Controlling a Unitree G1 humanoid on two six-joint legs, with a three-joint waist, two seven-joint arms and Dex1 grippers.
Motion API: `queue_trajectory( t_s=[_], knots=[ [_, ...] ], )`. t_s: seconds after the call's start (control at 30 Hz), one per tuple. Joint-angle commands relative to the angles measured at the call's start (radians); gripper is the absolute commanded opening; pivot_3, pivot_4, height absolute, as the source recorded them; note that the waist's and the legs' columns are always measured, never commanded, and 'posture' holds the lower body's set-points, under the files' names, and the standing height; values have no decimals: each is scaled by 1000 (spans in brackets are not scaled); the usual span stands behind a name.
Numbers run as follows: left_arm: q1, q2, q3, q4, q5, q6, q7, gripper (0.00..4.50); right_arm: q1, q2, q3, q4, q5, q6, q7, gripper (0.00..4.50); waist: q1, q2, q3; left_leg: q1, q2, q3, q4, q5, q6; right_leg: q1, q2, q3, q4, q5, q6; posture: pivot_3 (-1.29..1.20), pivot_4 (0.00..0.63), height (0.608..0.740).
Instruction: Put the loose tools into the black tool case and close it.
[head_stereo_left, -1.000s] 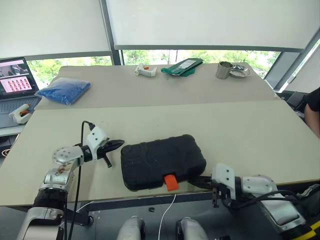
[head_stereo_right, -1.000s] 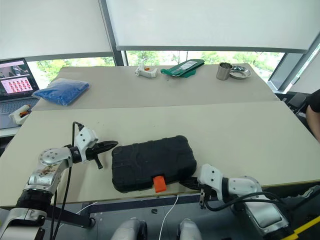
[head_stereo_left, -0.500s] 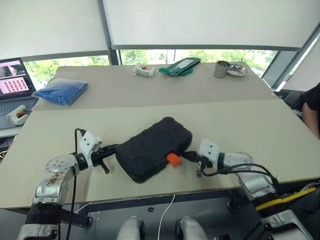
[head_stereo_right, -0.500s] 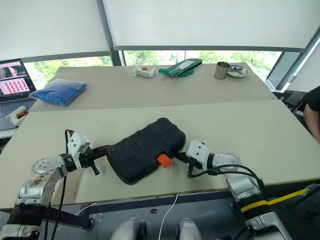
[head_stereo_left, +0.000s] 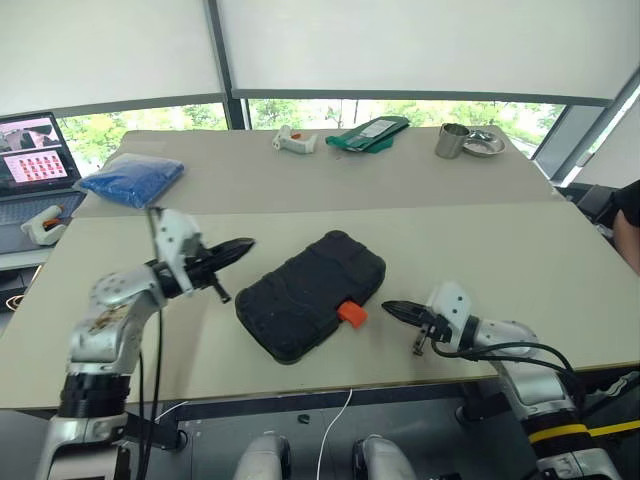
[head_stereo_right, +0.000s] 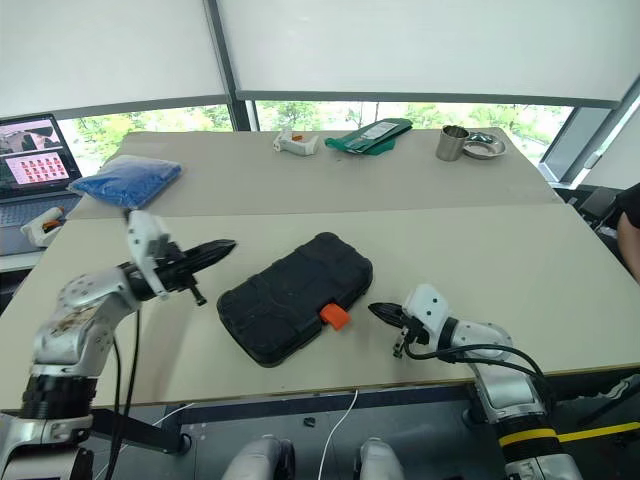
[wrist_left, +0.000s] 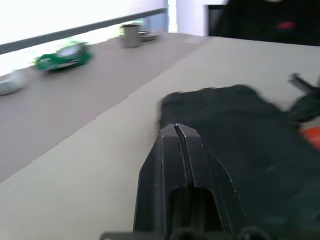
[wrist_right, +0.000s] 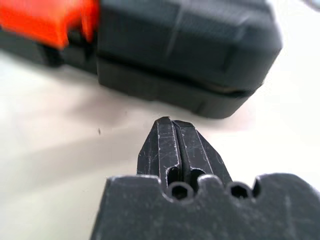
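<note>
So the black tool case (head_stereo_left: 311, 296) sits shut and askew on the surface (head_stereo_left: 500, 250), orange latch (head_stereo_left: 350, 314) facing front. Left hand (head_stereo_left: 240, 247) and right hand (head_stereo_left: 392, 308) are both pinched closed, empty, either side. Looks basically done; next I'd just check the latch.

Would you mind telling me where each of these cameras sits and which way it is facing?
Left and right eye views: head camera, looking forward and down over the table; both arms show, either side of the closed black tool case.
Left wrist view: along the shut left gripper, toward the case.
Right wrist view: along the shut right gripper, toward the case's edge and orange latch.
Shared: all views show the case; the left wrist view also catches the metal cup.
</note>
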Motion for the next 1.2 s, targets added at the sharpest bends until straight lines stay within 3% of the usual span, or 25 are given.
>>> queue_trajectory(
  t_s=[0.03,0.17,0.23,0.33,0.8,1.2],
  knots=[
    [-69,-71,-160,83,142,-34,26,16,14,3,-51,-99,67,17,-6,0,0,0,0,0,0,1,0,0,0,1,1,0,0,-1,1,0,150,740],
    [-85,-87,-324,155,295,-33,18,16,15,7,-39,-155,88,10,16,0,-3,0,0,1,1,0,0,0,0,1,2,0,0,-3,4,0,150,740],
    [-69,-90,-354,158,308,-1,10,16,11,5,-19,-181,98,32,31,0,-4,2,-1,3,1,0,0,0,0,3,2,1,0,-3,4,0,150,740],
    [-52,-102,-350,147,298,41,14,16,7,7,26,-195,70,34,53,0,-3,3,-4,12,2,-3,-1,-1,0,11,2,1,-1,-6,2,0,150,740],
    [-29,-97,-291,119,290,79,34,16,-66,62,166,19,-95,-69,58,0,-13,6,-10,12,2,-5,-1,-2,0,11,1,1,0,-9,-2,0,150,740],
    [-18,-111,-279,113,289,81,43,16,-102,110,190,61,-96,-58,71,0,-22,6,-10,12,2,-5,-2,-2,0,10,1,1,0,-9,-1,0,150,740]
  ],
)
